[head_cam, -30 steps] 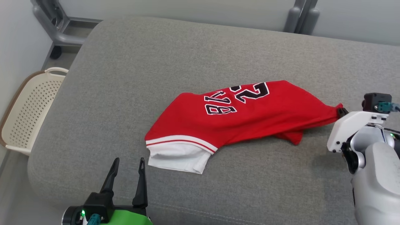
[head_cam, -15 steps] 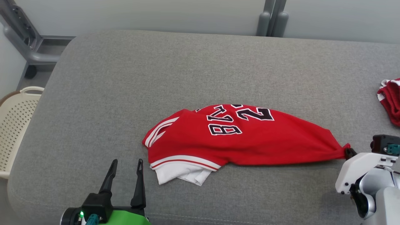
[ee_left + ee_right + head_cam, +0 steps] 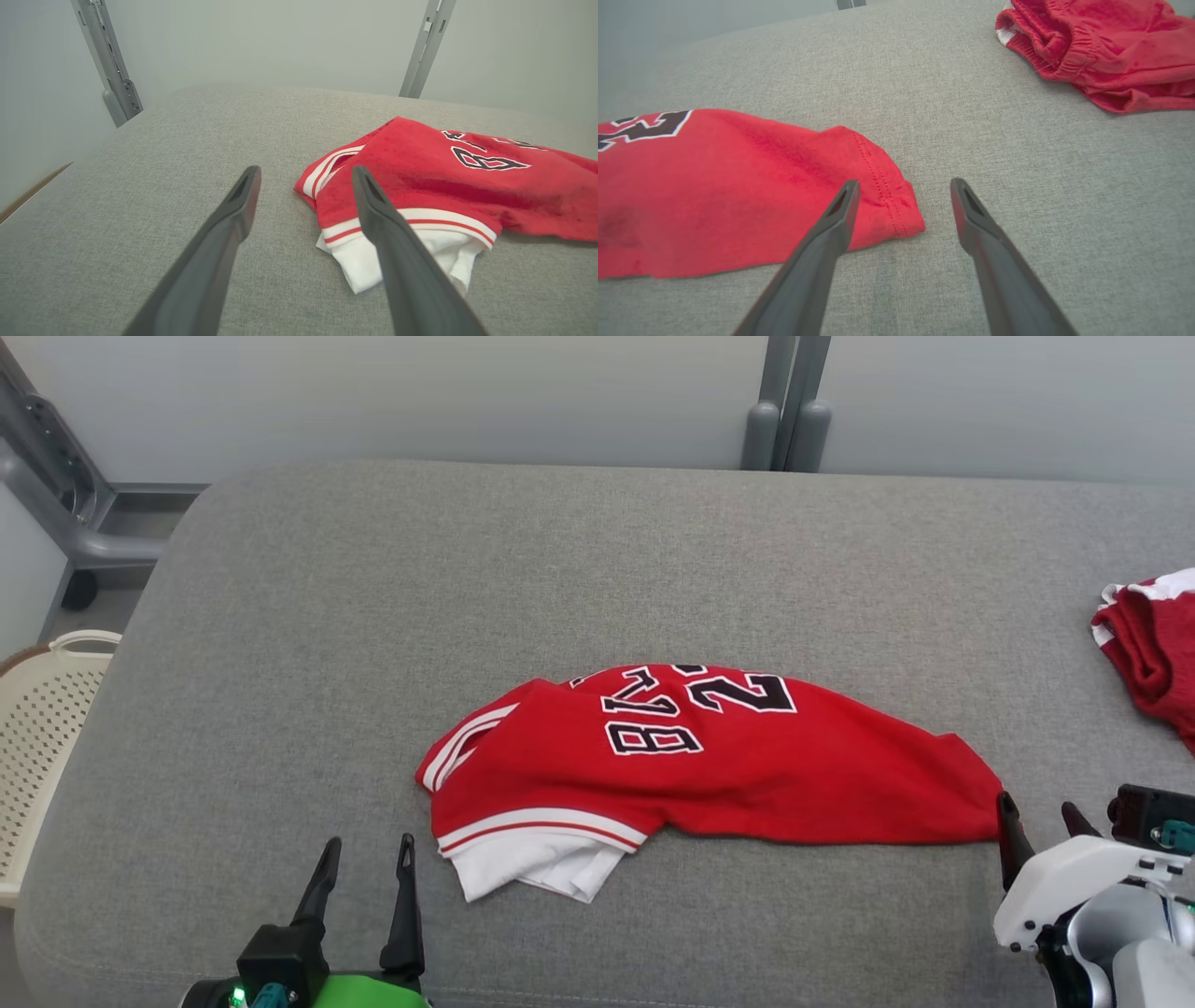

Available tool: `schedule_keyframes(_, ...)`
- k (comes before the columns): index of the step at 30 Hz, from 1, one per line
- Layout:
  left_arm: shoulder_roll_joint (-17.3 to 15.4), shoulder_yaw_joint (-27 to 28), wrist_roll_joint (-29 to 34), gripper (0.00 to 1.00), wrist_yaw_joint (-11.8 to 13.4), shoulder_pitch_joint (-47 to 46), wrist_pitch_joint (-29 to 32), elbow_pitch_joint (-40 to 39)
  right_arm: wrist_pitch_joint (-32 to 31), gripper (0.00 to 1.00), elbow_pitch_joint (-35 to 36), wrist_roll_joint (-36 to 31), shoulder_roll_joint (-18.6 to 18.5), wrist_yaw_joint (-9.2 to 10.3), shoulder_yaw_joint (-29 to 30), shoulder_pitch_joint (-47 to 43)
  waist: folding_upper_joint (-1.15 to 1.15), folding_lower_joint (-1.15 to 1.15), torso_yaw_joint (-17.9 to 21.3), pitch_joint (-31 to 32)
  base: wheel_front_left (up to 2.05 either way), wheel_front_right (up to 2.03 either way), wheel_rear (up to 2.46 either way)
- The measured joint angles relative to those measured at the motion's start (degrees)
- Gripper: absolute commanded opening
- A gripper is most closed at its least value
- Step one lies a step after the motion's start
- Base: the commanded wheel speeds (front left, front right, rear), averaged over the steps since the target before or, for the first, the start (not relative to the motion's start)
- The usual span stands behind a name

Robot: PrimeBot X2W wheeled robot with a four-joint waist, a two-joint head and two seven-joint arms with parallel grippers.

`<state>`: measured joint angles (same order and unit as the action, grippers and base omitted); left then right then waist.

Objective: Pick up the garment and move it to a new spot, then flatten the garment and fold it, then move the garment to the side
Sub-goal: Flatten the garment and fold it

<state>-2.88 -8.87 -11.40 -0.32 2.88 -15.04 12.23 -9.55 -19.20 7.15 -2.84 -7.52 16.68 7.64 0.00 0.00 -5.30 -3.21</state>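
Note:
The garment (image 3: 709, 765) is a red jersey with black-and-white lettering and a white-trimmed hem, lying crumpled on the grey cushion (image 3: 597, 569). In the left wrist view the garment (image 3: 448, 182) lies right of my fingers, in the right wrist view its hemmed corner (image 3: 882, 196) lies slack on the cushion. My right gripper (image 3: 1038, 812) stands open just right of that corner, nothing between its fingers. My left gripper (image 3: 366, 847) is open near the front edge, a little left of the jersey's white hem.
A second red garment (image 3: 1148, 644) lies bunched at the cushion's right edge, also seen as a red bundle (image 3: 1101, 51). A cream perforated basket (image 3: 37, 737) stands on the floor to the left. Grey metal posts (image 3: 784, 411) rise behind the cushion.
My right gripper has opened and let go of the jersey's corner, which now lies on the cushion. The head camera has shifted, so the whole scene sits lower and further left.

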Motion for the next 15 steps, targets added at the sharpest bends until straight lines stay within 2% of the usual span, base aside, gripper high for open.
schedule_keyframes(7,0.01,1.07,-1.59,1.0,0.09,1.58,0.0,3.63,7.7,1.0,-0.3,2.42,0.0,0.0,-2.92,-3.44,0.0,0.0,0.17,2.61,0.0,0.0,0.0)
schedule_keyframes(15,-0.11,1.58,-1.72,1.0,-0.16,2.22,0.0,4.79,17.09,1.0,1.07,0.14,0.03,0.0,-5.75,-6.16,0.0,0.0,0.69,4.99,0.0,0.0,0.0)
